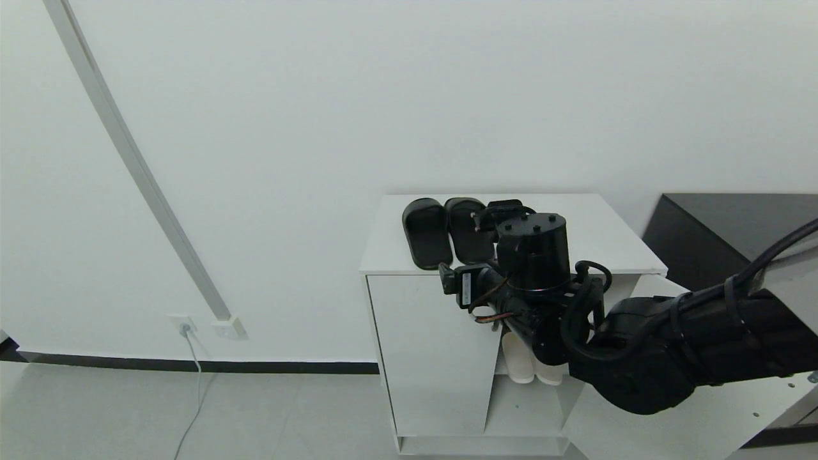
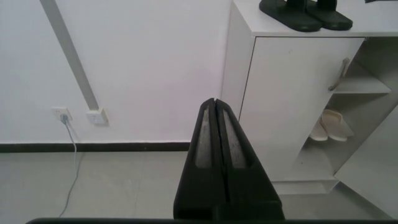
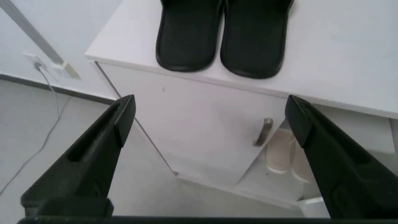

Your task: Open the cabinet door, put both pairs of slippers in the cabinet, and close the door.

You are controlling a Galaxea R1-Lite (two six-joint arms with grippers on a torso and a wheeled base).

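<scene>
The black slippers point(image 3: 224, 31) sit side by side on top of the cabinet point(image 1: 383, 255), their long axes running from its front edge back toward the wall. The right claw point(image 3: 211, 106) hangs spread wide just in front of and above them, its gap set across the pair, so I'd say this arm takes them. The left claw point(image 2: 216, 102) is pressed together, well apart. The white slippers point(image 1: 530, 367) already lie on a shelf inside
</scene>
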